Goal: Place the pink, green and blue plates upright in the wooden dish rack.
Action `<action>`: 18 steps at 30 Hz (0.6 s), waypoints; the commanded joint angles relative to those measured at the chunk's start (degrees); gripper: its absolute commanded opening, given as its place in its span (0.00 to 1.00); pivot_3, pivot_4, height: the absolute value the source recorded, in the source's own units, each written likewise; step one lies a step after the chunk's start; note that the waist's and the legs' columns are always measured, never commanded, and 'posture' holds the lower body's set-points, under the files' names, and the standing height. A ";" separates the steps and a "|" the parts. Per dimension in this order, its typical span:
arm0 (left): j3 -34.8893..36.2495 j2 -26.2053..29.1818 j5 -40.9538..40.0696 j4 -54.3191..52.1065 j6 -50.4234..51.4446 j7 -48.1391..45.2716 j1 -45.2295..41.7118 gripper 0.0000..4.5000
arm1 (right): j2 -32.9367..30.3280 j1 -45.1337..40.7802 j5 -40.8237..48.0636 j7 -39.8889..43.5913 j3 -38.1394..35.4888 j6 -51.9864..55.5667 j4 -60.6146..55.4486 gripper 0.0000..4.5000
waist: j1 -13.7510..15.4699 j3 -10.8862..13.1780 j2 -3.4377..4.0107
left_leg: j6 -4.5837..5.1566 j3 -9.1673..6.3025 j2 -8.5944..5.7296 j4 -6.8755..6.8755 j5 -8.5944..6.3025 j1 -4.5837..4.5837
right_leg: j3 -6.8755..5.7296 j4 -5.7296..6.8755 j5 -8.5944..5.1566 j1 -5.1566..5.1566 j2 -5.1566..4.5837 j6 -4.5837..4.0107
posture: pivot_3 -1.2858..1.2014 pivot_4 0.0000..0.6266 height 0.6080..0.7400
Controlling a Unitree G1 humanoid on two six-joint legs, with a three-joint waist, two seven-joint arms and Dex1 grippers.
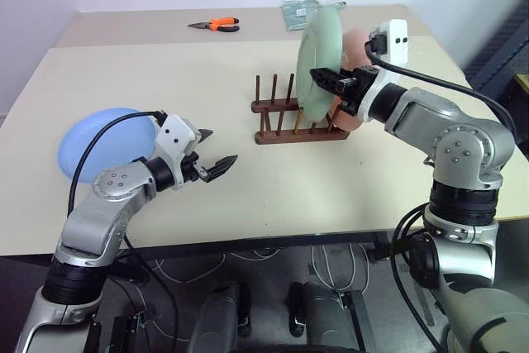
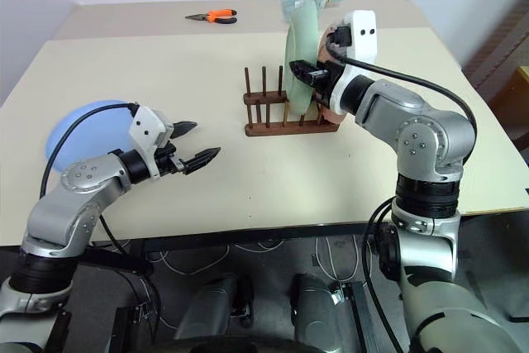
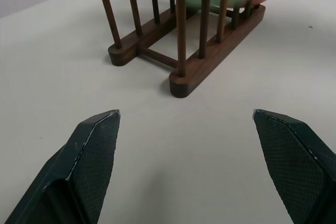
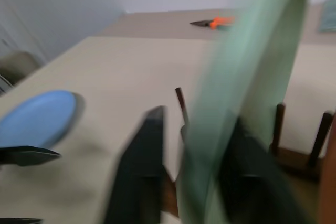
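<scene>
Right end effector (image 1: 331, 82) jaws part-open around upright mint green round plate (image 1: 318, 64) in dark wooden rack (image 1: 293, 121); release only once seated. Left end effector (image 1: 213, 155) open, empty.

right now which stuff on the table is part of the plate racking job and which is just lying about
Part of the job:
- green plate, upright in the wooden dish rack, right gripper at its rim
- pink plate, upright in the rack behind the green one
- blue plate, flat on the table near the left gripper

Lying about:
- orange-handled pliers
- clear packet at the far edge
</scene>
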 commanded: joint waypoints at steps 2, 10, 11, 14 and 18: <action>2.76 -0.90 -1.23 -2.68 1.05 1.26 0.51 1.00 | -4.76 -0.04 -9.88 4.74 6.31 -11.35 -2.13 0.70 | -0.01 0.00 -0.01 | 0.00 0.00 0.01 0.01 0.00 0.00 | 0.00 -0.01 0.00 0.00 0.02 0.00 | 0.52 0.24 1.00; 20.95 -12.24 1.56 7.22 3.82 30.05 -10.45 1.00 | -8.40 -1.89 -24.70 10.68 10.84 -36.23 -1.16 0.70 | 0.14 0.01 -0.10 | 0.00 -0.04 0.04 0.08 0.01 0.00 | 0.01 0.01 0.00 0.04 0.05 0.02 | 0.52 0.24 1.00; 24.48 -13.31 4.31 9.79 5.84 38.15 -13.11 1.00 | -8.25 -2.14 -25.29 11.88 11.08 -38.62 -1.32 0.70 | 0.12 0.01 -0.10 | 0.00 -0.05 0.04 0.09 0.01 0.00 | 0.00 0.01 0.00 0.05 0.05 0.02 | 0.52 0.24 1.00; 31.38 -14.18 12.32 12.76 12.80 55.29 -16.08 1.00 | -7.60 -1.48 -25.07 16.62 12.83 -41.94 -3.29 0.82 | -0.25 -0.04 -0.15 | 0.01 -0.05 0.06 0.09 0.01 0.05 | 0.01 0.00 0.00 0.09 0.08 0.03 | 0.52 0.24 1.00; 39.83 -16.79 13.53 10.65 18.87 64.23 -17.40 1.00 | -6.09 0.90 -25.20 21.20 16.38 -43.08 -5.38 1.00 | 0.07 -0.03 -0.28 | 0.01 -0.02 0.09 0.04 0.01 0.05 | -0.03 0.00 0.00 0.13 0.10 0.04 | 0.52 0.24 1.00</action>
